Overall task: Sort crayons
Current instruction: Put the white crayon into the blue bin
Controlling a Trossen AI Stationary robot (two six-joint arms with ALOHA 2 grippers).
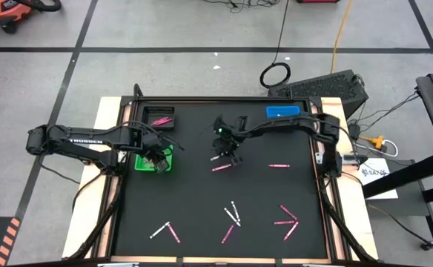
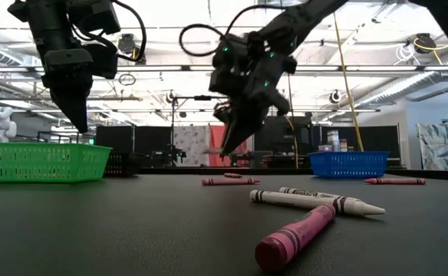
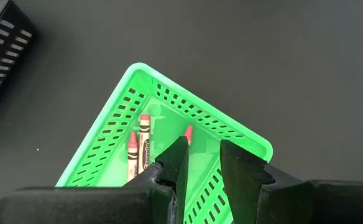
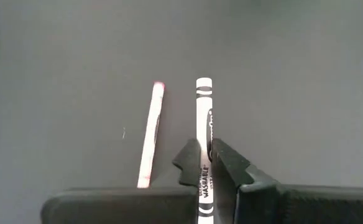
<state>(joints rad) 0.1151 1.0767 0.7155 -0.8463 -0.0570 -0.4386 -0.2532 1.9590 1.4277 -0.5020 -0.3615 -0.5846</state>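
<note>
The right gripper (image 4: 206, 155) has its jaws clamped on a white crayon (image 4: 204, 112), which runs lengthwise between them and sticks out past the tips; a pink crayon (image 4: 150, 134) lies on the tabletop (image 1: 202, 193) just beside it, roughly parallel. Seen from above, this gripper (image 1: 226, 152) hangs near the tabletop's middle, its arm reaching in from 3 o'clock with the elbow bent at the right edge. From the low camera the jaws point steeply down, lifted clear of the surface.

The left gripper (image 3: 200, 165) hovers over the green basket (image 3: 169, 99) at about 9 o'clock, jaws apart with nothing between them (three pink crayons (image 3: 139, 146) lie inside the basket).

Loose crayons (image 1: 231, 215) lie scattered toward 6 o'clock, and one pink one (image 1: 279, 165) toward 3 o'clock. A black basket (image 1: 159, 116) sits at 11 o'clock, a blue basket (image 1: 283, 112) at 1 o'clock. The dark stretch between the two arms is bare.
</note>
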